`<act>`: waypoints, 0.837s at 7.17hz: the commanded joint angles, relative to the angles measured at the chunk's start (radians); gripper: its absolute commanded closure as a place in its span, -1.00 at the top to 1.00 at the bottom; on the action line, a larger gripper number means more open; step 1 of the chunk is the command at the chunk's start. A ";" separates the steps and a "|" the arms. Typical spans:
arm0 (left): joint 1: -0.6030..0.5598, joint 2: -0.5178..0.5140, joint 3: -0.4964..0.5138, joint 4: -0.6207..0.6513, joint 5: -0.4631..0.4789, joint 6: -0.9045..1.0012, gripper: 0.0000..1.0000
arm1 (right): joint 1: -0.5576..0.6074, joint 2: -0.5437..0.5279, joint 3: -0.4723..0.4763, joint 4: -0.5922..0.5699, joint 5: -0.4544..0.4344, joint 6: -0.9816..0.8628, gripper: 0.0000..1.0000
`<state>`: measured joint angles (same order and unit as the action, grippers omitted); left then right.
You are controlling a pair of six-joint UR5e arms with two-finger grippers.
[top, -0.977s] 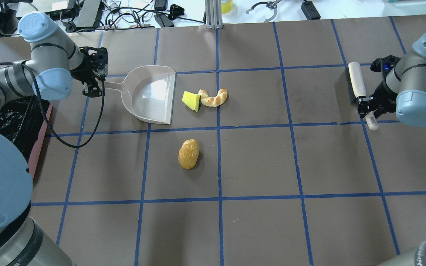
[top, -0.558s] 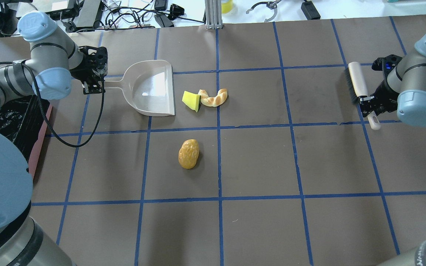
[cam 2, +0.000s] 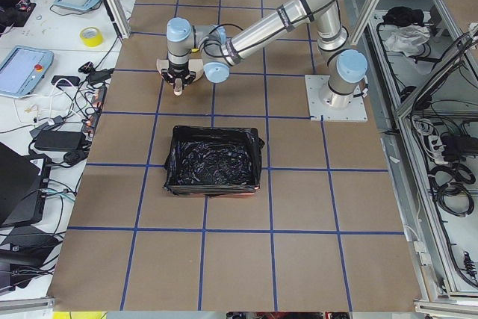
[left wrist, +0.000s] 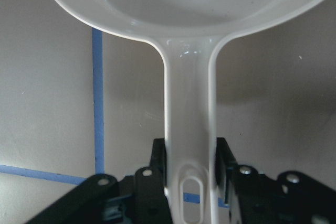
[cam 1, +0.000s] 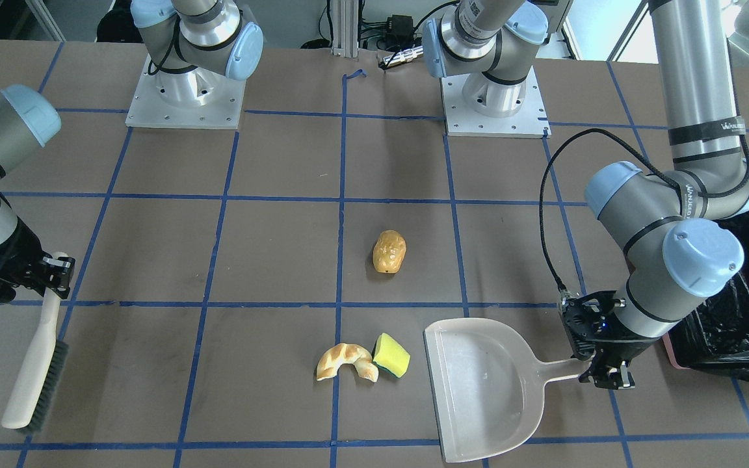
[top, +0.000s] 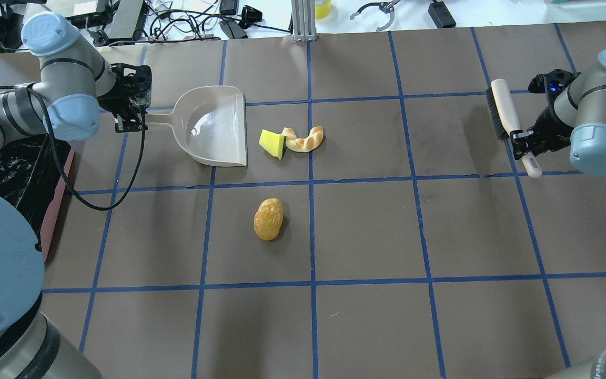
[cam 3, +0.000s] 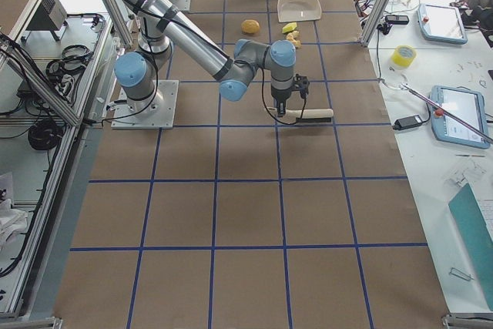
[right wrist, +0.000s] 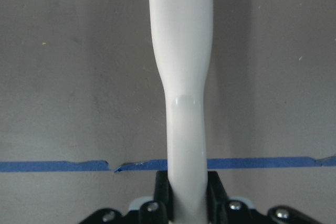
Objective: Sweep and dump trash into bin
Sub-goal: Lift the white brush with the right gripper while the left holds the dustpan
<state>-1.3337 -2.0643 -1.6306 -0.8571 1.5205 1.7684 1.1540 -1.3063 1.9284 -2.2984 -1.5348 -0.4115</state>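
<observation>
Overhead exterior: left gripper (top: 133,117) clamps dustpan (top: 213,131), mouth toward 3-piece trash (top: 270,142); right gripper (top: 521,142) grips brush (top: 500,113), right edge, ready to sweep.

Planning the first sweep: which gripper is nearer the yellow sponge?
Left. The left gripper holds the dustpan by its handle, the pan's mouth close beside the sponge. The right gripper, holding the brush, is far off on the sponge's other side.
</observation>
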 commanded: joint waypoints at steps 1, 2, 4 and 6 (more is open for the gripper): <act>-0.040 0.012 -0.009 -0.008 0.003 0.038 -1.00 | 0.030 -0.063 -0.031 0.090 0.016 -0.004 -1.00; -0.045 0.016 -0.017 -0.008 0.004 0.061 -1.00 | 0.108 -0.068 -0.072 0.138 0.010 0.023 -1.00; -0.045 0.012 -0.023 -0.008 0.004 0.080 -1.00 | 0.246 -0.071 -0.082 0.160 0.018 0.219 -1.00; -0.041 0.006 -0.014 -0.008 0.006 0.107 -1.00 | 0.422 -0.058 -0.083 0.143 0.015 0.464 -1.00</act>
<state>-1.3771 -2.0529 -1.6502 -0.8651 1.5258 1.8537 1.4703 -1.3730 1.8472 -2.1456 -1.5196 -0.0997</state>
